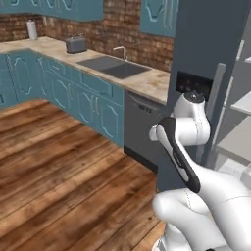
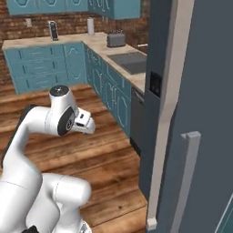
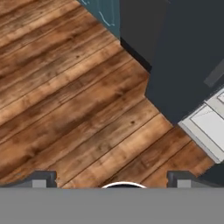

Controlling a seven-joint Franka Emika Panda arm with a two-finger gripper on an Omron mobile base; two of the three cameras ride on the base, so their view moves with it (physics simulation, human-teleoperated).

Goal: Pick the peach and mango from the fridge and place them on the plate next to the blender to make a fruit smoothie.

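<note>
floor [image 1: 63, 166]: wood planks, brown, visible grain, slight sheen
fridge [image 1: 206, 44]: slate-grey, smooth, matt
fridge handle [image 2: 185, 182]: grey bar, smooth
wall [image 1: 122, 24]: rough red brick
cabinets [image 1: 63, 88]: teal painted panels, smooth
countertop [image 1: 147, 81]: beige, speckled, stone-like
sink [image 1: 115, 66]: grey, metal-like, matt

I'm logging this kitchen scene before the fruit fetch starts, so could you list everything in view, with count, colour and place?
fridge: one, dark slate-grey, at the right end of the counter; door open, white shelves showing
sink: one, grey, set in the counter, with a tap behind it
toaster: one, grey, on the counter left of the sink
paper towel roll: one, white, at the counter's far left by the brick wall
cabinets: a run, teal, under the counter, more above
floor: brown wood planks
gripper: one, dark fingertips, open, over the floor by the fridge's base
</note>
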